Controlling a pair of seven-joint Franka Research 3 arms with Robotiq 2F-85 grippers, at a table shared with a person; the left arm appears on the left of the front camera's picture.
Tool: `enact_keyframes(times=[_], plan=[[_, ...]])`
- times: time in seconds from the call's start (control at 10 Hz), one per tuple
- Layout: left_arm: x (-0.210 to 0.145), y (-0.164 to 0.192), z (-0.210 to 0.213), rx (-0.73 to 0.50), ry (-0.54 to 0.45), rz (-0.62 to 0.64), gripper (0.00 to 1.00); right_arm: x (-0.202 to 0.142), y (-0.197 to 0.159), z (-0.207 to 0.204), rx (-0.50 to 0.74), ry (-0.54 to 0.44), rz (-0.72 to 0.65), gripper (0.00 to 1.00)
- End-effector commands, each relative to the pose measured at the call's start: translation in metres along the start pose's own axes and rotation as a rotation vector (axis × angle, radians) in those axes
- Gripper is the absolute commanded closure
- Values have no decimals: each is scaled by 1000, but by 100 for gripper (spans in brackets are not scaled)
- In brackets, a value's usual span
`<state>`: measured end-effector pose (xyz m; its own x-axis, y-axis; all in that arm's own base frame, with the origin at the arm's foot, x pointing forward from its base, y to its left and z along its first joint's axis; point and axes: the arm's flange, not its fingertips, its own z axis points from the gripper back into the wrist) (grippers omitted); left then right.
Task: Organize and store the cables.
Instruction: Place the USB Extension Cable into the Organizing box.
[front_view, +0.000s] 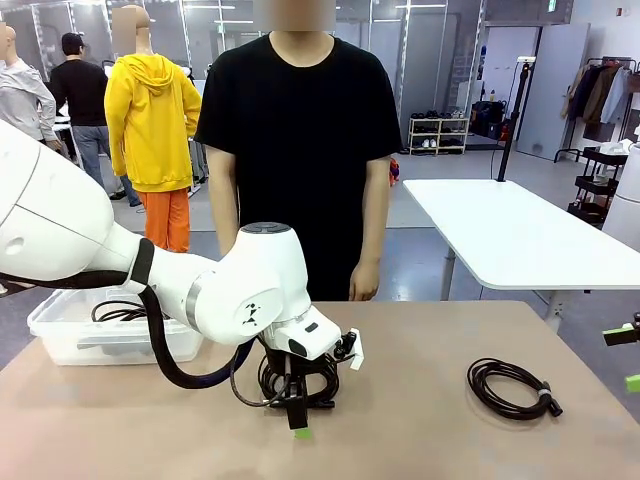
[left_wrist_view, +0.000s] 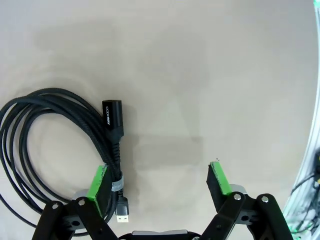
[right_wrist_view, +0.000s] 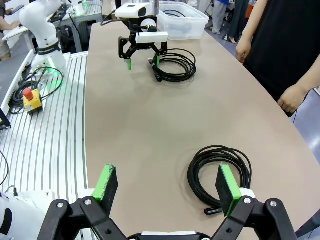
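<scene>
Jaws spread, the left gripper (left_wrist_view: 160, 180) hung at the edge of the coiled thin black cable (left_wrist_view: 113, 119); this pickup step likely needed it to straddle the strands, then close.

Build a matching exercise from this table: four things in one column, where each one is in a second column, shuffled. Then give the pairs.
Things
1. clear bin
2. coil with the USB plug
3. other coil
4. person

Places
A. just beside the open left gripper
B. standing at the far side of the table
C. left end of the table, cord inside
D. ahead of the open right gripper, on the table's right part

Pairs: 1-C, 2-A, 3-D, 4-B
</scene>
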<state>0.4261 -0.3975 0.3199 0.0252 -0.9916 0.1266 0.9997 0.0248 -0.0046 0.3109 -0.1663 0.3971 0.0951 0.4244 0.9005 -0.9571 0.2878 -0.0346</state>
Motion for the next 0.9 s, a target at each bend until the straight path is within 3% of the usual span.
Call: enact_keyframes(times=[0.0, 0.4, 0.5, 0.6, 0.7, 0.8], plan=[[0, 6, -9, -16, 31, 7, 3, 4, 2, 2, 7, 8, -22, 0], [-2, 11, -6, -41, 37, 0, 3, 4, 2, 2, 7, 8, -22, 0], [-1, 11, -9, -46, 53, 14, 58, 4, 2, 2, 7, 8, -22, 0], [0, 9, -8, -42, 58, 6, 62, 4, 2, 2, 7, 8, -22, 0], [-1, 7, -6, -42, 58, 7, 100, 4, 2, 2, 7, 8, -22, 0], [-3, 6, -6, -45, 59, 13, 100, 4, 2, 2, 7, 8, -22, 0]])
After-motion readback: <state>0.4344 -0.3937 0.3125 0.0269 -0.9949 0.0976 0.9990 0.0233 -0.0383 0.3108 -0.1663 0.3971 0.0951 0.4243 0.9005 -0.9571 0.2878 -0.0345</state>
